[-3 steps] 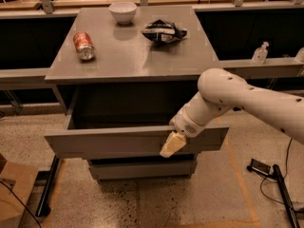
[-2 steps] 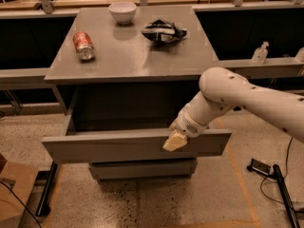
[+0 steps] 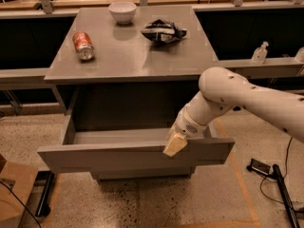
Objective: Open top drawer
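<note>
The top drawer (image 3: 118, 158) is a wide matte grey drawer under the grey counter (image 3: 133, 56). It stands pulled well out, and its shallow grey box is open to view and looks empty. My gripper (image 3: 174, 144) hangs on the top edge of the drawer's front panel, right of its middle, with a yellowish fingertip hooked over the front face. My white arm reaches in from the right. The lower drawer fronts are mostly hidden beneath the open drawer.
On the counter lie a red soda can (image 3: 83, 45) on its side, a white bowl (image 3: 122, 11) at the back and a dark chip bag (image 3: 164, 31). A cardboard box (image 3: 12, 194) sits at the lower left. Cables and a stand leg (image 3: 273, 179) lie at the lower right.
The drawer has slid further out toward the camera, but my gripper has stayed almost where it was. The things on the counter have not moved.
</note>
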`<state>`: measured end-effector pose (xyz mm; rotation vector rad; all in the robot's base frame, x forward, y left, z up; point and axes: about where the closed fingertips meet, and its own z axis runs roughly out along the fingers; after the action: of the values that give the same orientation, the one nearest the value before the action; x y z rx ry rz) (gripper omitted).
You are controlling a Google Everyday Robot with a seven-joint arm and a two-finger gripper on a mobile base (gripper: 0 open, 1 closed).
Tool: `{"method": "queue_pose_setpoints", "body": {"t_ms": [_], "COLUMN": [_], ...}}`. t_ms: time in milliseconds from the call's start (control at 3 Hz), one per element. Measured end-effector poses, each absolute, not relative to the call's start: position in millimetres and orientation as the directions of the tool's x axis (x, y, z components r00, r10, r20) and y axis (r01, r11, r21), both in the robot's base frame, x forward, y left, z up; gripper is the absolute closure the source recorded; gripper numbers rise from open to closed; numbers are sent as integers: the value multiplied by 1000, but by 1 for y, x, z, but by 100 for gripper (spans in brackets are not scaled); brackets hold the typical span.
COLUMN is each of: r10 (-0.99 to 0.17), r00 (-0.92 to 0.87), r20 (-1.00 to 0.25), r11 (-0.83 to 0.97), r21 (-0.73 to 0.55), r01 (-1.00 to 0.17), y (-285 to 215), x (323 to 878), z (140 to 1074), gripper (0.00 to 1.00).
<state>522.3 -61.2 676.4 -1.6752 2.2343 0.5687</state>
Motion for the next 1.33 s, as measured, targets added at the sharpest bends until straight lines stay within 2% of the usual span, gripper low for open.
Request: {"method": "queue_pose_setpoints", "body": {"t_ms": [333, 667, 1000, 1333], "r10": [-846, -862, -862, -866], "r00": [-280, -259, -259, -293], "r20": [-454, -435, -435, -404], "r11": [243, 206, 206, 227], "r21": [139, 166, 166, 205], "r01": [-960, -964, -964, -952], "y": [-60, -53, -53, -71], "x": [522, 527, 527, 492], "z": [675, 670, 670, 677], "gripper": [82, 84, 100, 83]}}
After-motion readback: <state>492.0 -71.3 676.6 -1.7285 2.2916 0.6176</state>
